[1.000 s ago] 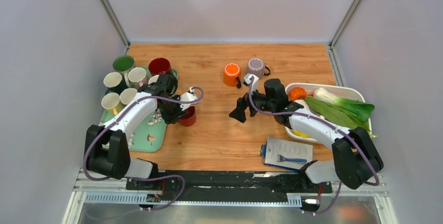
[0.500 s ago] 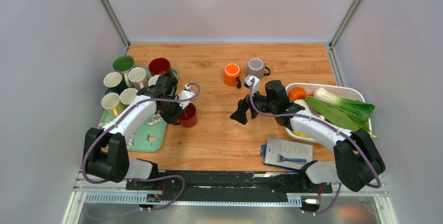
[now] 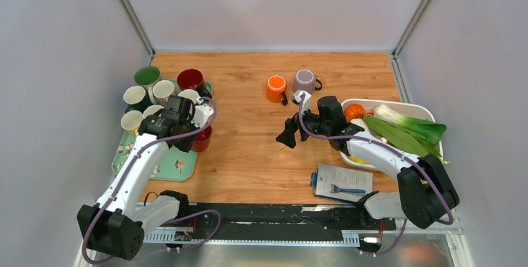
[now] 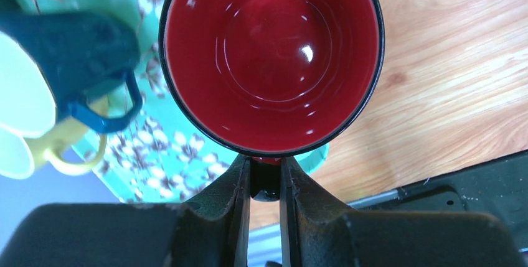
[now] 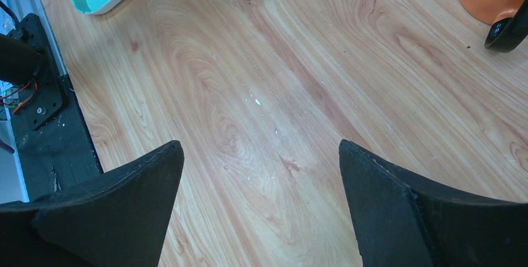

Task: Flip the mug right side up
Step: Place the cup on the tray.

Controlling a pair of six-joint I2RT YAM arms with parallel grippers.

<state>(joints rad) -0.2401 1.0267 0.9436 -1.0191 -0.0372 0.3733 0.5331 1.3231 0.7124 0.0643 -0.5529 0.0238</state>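
Left claw (image 4: 264, 173) just narrowed onto the red mug (image 4: 271, 55)'s handle and swung it a short way to the tray (image 3: 165, 164)'s right edge. Its mouth faces my wrist cam, so the flip looks mostly done. Right claw (image 5: 258, 155) is wide open and empty.

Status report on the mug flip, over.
Left gripper pinching red mug by handle. Right gripper open over table. Mug mouth faces wrist camera, above tray edge. Blue mug close beside.

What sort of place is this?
Probably a lab test cell: bare grey walls around a wooden table, two arms bolted to a rail, staged props like a tray of mugs and a tub of vegetables.
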